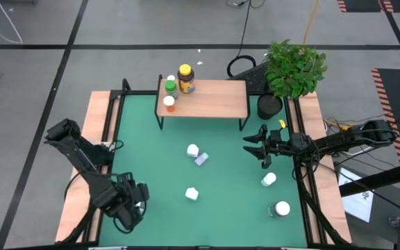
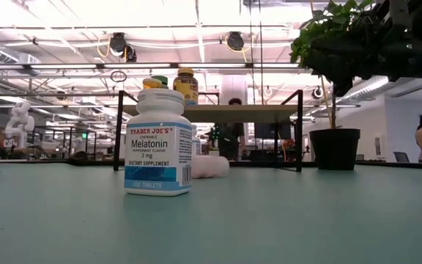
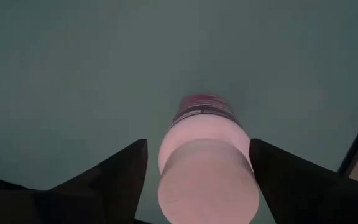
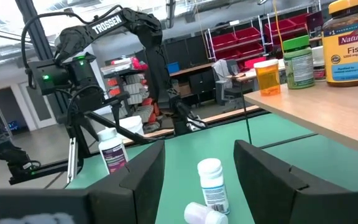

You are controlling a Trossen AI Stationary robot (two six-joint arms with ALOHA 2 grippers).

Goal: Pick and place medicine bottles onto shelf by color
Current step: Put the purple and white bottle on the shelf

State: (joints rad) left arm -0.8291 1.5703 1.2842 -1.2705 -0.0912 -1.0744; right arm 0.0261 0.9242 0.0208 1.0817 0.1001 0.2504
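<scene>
Four bottles are seen on the shelf (image 1: 214, 98) at twelve o'clock: white, green (image 1: 171, 87), orange (image 1: 169, 103) and a yellow-lidded amber bottle (image 1: 185, 79). A white bottle (image 3: 207, 165) is framed between the left gripper's (image 1: 136, 201) parted fingers at seven o'clock; contact cannot be told. The right gripper (image 1: 258, 147), fingers apart and empty, is held at three o'clock.

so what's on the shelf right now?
On the shelf: fish oil bottle, green bottle, orange bottle. A white cap behind the green one; its body is hidden.
</scene>
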